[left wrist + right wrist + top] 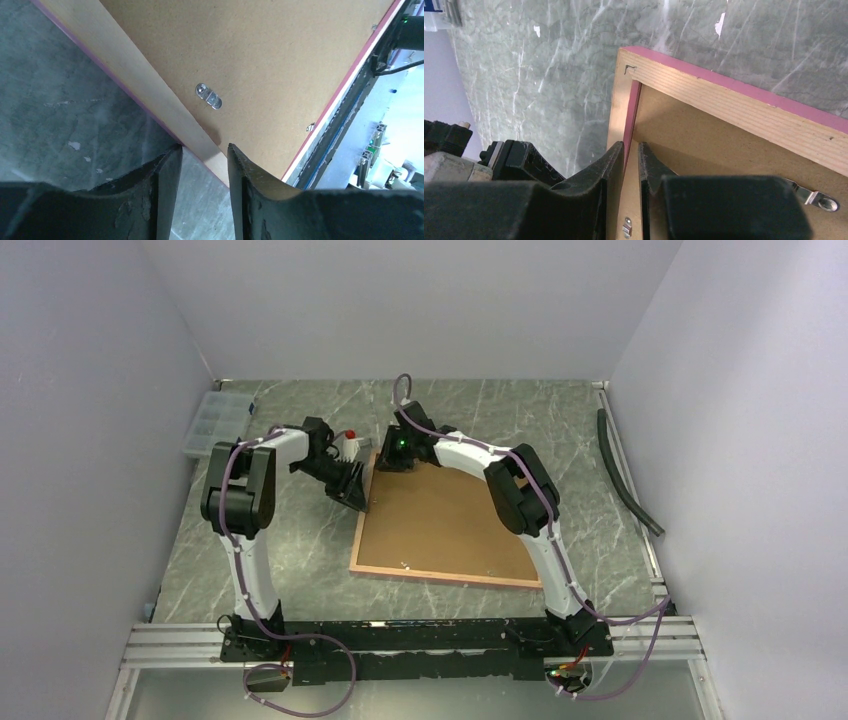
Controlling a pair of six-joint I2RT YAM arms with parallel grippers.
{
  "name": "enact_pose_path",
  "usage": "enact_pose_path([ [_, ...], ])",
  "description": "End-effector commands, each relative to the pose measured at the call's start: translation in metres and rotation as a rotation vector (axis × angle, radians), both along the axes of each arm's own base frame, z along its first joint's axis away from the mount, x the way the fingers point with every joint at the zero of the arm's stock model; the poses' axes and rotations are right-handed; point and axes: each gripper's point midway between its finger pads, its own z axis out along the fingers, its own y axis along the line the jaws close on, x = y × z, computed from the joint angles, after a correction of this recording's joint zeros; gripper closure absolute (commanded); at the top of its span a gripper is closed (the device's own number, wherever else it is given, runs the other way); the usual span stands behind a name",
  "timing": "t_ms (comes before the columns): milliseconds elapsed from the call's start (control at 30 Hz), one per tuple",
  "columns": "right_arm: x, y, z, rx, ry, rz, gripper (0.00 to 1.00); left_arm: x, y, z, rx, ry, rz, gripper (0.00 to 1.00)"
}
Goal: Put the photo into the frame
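Left jaws parted at frame (131, 70) edge; right jaws narrow at its rail (grip unclear). Seems back-opening step; clip (209, 96) likely needs turning next.

We find the far left corner of the frame (445, 525) crowded: the right gripper (392, 462) sits over that corner and the left gripper (357, 502) stands at the frame's left rail just nearer than it, so little could come in between them. The right arm also bridges the frame's right side and far rail, while the brown backing board (430, 520) in the near left part lies open from above. Left, right and beyond the frame the table (300, 540) gives passage, with a clear plastic box (215, 420) well off to the far left and a black hose (625, 475) well off to the right.
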Motion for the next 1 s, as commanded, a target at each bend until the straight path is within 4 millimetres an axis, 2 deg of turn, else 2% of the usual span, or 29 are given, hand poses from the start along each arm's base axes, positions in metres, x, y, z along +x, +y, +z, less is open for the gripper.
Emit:
enact_pose_path([
  [0, -0.026, -0.019, -0.029, -0.090, 0.101, -0.004, 0.78, -0.010, 0.021, -0.026, 0.169, -0.031, -0.036, 0.55],
  [133, -0.034, -0.015, -0.025, -0.040, 0.125, 0.000, 0.73, -0.017, 0.027, -0.036, 0.224, -0.045, -0.053, 0.56],
  [267, -0.050, -0.012, -0.010, 0.025, 0.153, 0.033, 0.59, -0.019, 0.028, -0.045, 0.262, -0.032, -0.062, 0.57],
  [333, -0.066, -0.013, -0.006, 0.074, 0.185, 0.052, 0.54, -0.017, 0.028, -0.047, 0.287, -0.054, -0.062, 0.57],
  [400, -0.080, -0.013, -0.002, 0.125, 0.227, 0.061, 0.51, -0.013, 0.029, -0.047, 0.313, -0.079, -0.054, 0.57],
  [533, -0.103, -0.009, -0.008, 0.196, 0.328, 0.077, 0.51, -0.011, 0.028, -0.038, 0.302, -0.112, -0.033, 0.55],
  [667, -0.107, -0.012, -0.019, 0.184, 0.353, 0.068, 0.52, -0.009, 0.023, -0.017, 0.246, -0.135, -0.043, 0.48],
  [733, -0.108, -0.014, -0.021, 0.172, 0.355, 0.062, 0.53, -0.004, 0.026, 0.002, 0.195, -0.166, -0.062, 0.47],
  [800, -0.108, -0.015, -0.020, 0.168, 0.350, 0.058, 0.53, 0.008, 0.038, 0.029, 0.134, -0.237, -0.085, 0.46],
  [833, -0.107, -0.016, -0.020, 0.165, 0.347, 0.056, 0.53, 0.006, 0.043, 0.040, 0.110, -0.241, -0.092, 0.46],
  [900, -0.107, -0.016, -0.016, 0.162, 0.335, 0.050, 0.53, 0.008, 0.052, 0.060, 0.101, -0.356, -0.211, 0.45],
  [967, -0.106, -0.017, -0.013, 0.163, 0.328, 0.044, 0.53, -0.004, 0.063, 0.064, 0.143, -0.473, -0.363, 0.45],
])
